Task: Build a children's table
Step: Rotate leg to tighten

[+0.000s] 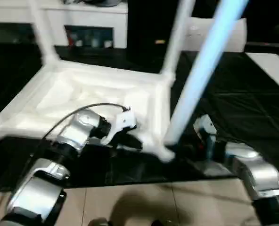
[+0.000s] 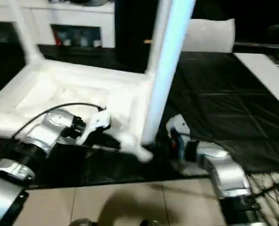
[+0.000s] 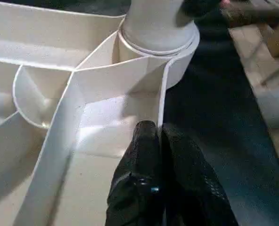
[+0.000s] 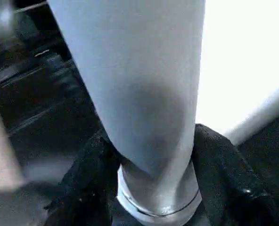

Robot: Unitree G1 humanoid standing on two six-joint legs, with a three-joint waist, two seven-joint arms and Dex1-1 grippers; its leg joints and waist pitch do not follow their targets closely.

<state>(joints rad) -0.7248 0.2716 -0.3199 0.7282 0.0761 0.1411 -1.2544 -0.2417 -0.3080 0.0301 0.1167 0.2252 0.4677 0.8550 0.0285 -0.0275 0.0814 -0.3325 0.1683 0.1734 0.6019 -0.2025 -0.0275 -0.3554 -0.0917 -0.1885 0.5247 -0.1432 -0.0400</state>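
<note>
Nearest, the upturned tabletop (image 1: 83, 99) lies on a black mat (image 1: 233, 117). One leg (image 1: 201, 70) rises from its near corner socket — the right gripper (image 4: 149, 188) clasps it. Left gripper (image 3: 159, 141) pinches the rim.

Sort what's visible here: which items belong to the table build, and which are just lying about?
Job:
- table top, upside down, left hand shut on its rim
- near-corner leg, right hand around its base
- two far legs

Lying about:
- white chair
- black mat
</note>
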